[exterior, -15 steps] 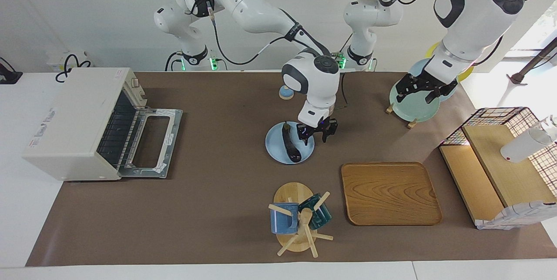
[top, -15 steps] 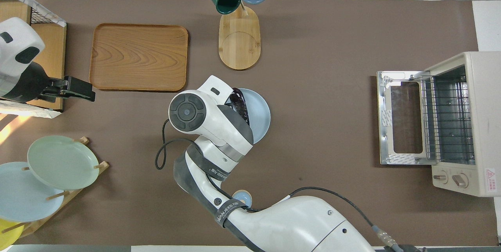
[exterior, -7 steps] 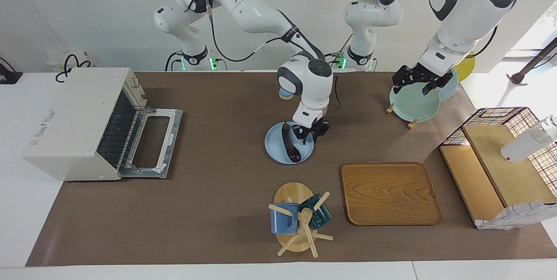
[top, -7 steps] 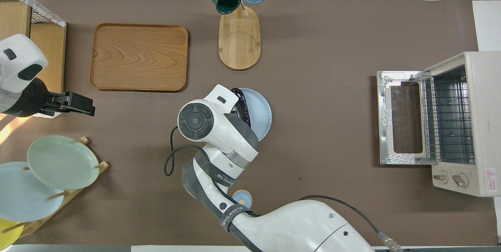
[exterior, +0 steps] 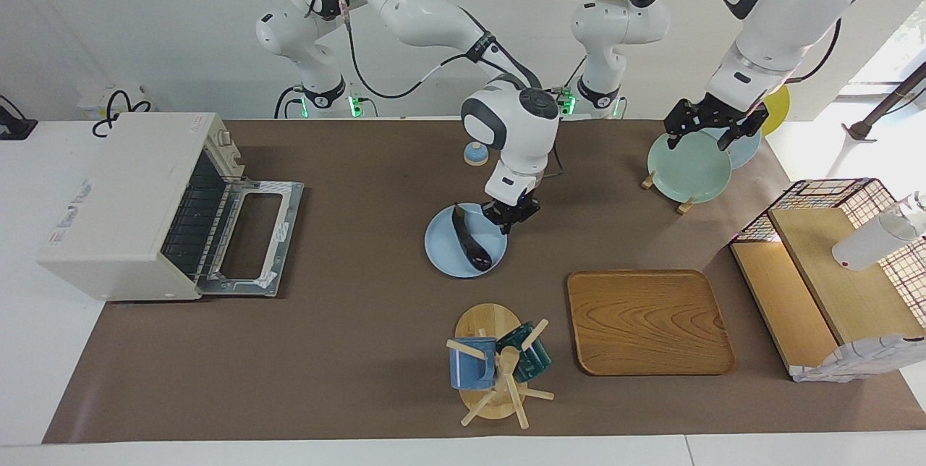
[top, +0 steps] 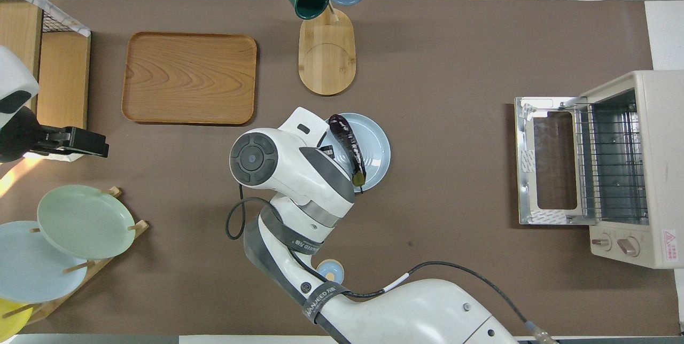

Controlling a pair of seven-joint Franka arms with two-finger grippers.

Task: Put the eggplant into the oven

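Note:
The dark-purple eggplant [exterior: 470,240] [top: 347,143] lies on a light blue plate [exterior: 445,260] [top: 377,146] in the middle of the table. My right gripper [exterior: 509,220] is low at the plate's rim, on the side toward the left arm's end, and its fingertips are together. The eggplant lies beside it and is not between its fingers. Whether the fingers pinch the rim I cannot tell. In the overhead view the wrist hides this gripper. The cream oven [exterior: 123,198] [top: 641,162] stands at the right arm's end with its door [exterior: 249,234] dropped open. My left gripper [exterior: 712,132] hangs open between the shelf and the plate rack.
A mug tree [exterior: 495,368] with two mugs and a wooden tray [exterior: 647,321] lie farther from the robots than the plate. The plate rack [exterior: 687,173], a wire-and-wood shelf [exterior: 832,278] and a small blue knob-like piece [exterior: 474,155] are also on the table.
My right gripper has closed and shifted toward the oven's end. The plate with the eggplant has slid that way and turned a little. The left arm has drawn back beside the plate rack.

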